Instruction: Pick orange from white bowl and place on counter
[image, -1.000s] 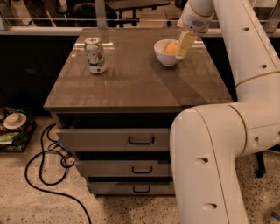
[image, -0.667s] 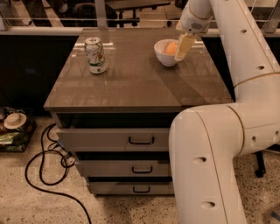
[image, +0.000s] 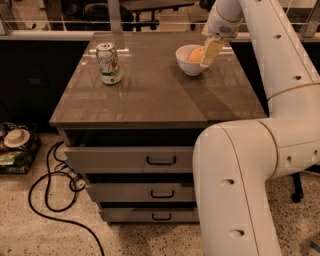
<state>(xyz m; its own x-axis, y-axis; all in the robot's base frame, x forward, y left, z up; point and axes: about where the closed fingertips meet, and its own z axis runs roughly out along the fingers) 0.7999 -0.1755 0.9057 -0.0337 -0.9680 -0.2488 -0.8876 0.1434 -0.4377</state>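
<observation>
The orange (image: 195, 55) lies inside the white bowl (image: 186, 64), which stands on the far right part of the counter (image: 150, 95). My gripper (image: 208, 58) reaches down from the white arm at the bowl's right rim, right beside the orange and partly covering the bowl's right side. The orange still rests in the bowl.
A green and white soda can (image: 108, 63) stands upright on the counter's far left. The cabinet's top drawer (image: 130, 159) is slightly pulled out. My large white arm body (image: 250, 190) fills the right foreground. Black cables (image: 55, 195) lie on the floor at the left.
My gripper has edged very slightly down at the bowl's rim. The orange, the bowl and the can have not moved.
</observation>
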